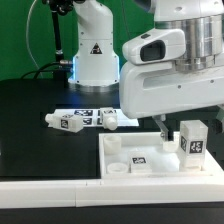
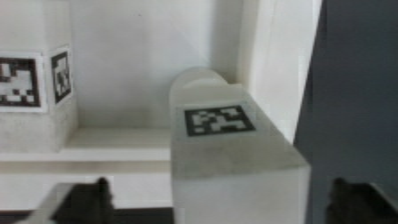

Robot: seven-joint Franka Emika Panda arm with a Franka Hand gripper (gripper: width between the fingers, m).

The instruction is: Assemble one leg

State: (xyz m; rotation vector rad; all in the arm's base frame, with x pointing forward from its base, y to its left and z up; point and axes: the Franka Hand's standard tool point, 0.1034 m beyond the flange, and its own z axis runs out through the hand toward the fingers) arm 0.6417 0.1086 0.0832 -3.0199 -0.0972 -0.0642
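Leg stands upright at the tray's near corner on the exterior view's right, white with a tag on its face; it seems set in place, perhaps not yet tightened. Gripper hangs just beside it, jaws apart, holding nothing. Rounded pieces lie beyond, unused.

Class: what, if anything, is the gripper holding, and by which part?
Nothing, apparently: the gripper has its fingers apart on either side of the tagged white piece, with gaps showing.
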